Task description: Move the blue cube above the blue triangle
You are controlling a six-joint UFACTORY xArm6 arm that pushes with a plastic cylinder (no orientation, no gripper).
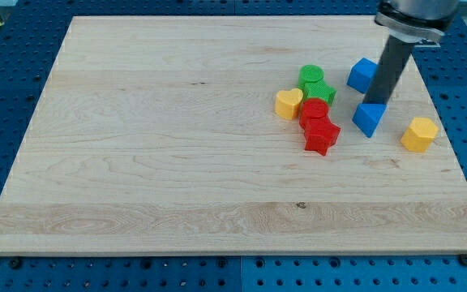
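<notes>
1. The arm carried no claw; it ended in a straight dark rod, so there were no jaws to be apart, together or clamped on anything.
2. The rod's tip (376, 103) stood on the pale wooden board (177, 146), touching or just above the top edge of the blue plastic triangle block (369, 118).
3. The blue plastic cube (362, 75) lay just to the view's left of the rod and toward the view's top from the tip, close beside the shaft; contact could not be told.
4. To the view's right and slightly below the tip sat a yellow plastic hexagonal block (419, 134), apart from it.
5. To the view's left of the tip lay a cluster: a green cylinder (311, 76), a green star (319, 91), a yellow heart (289, 104), a red cylinder (314, 113) and a red star (322, 136).
</notes>
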